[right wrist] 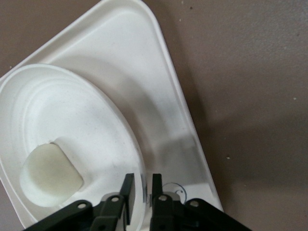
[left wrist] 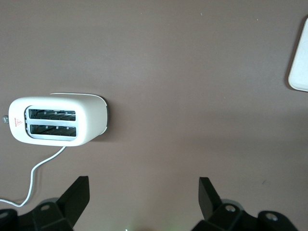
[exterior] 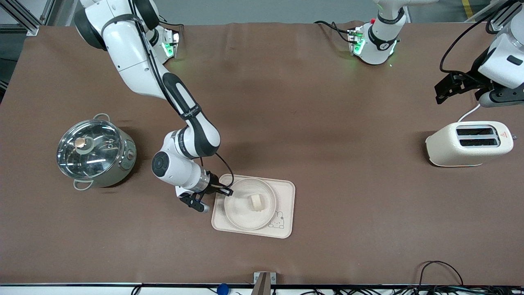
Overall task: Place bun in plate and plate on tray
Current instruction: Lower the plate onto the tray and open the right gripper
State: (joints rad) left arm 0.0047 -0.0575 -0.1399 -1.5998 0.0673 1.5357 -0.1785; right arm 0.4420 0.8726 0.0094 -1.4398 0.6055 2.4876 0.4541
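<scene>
Right gripper [right wrist: 140,192]: fingers nearly closed, but opening to let go of the plate [exterior: 241,213] rim at the edge toward the right arm's end of the table. Plate rests on the tray [exterior: 286,188]; the bun [exterior: 256,202] lies in the plate. Left gripper [left wrist: 144,192] waits, fingers wide apart and holding nothing, above bare table near the toaster [exterior: 468,143].
</scene>
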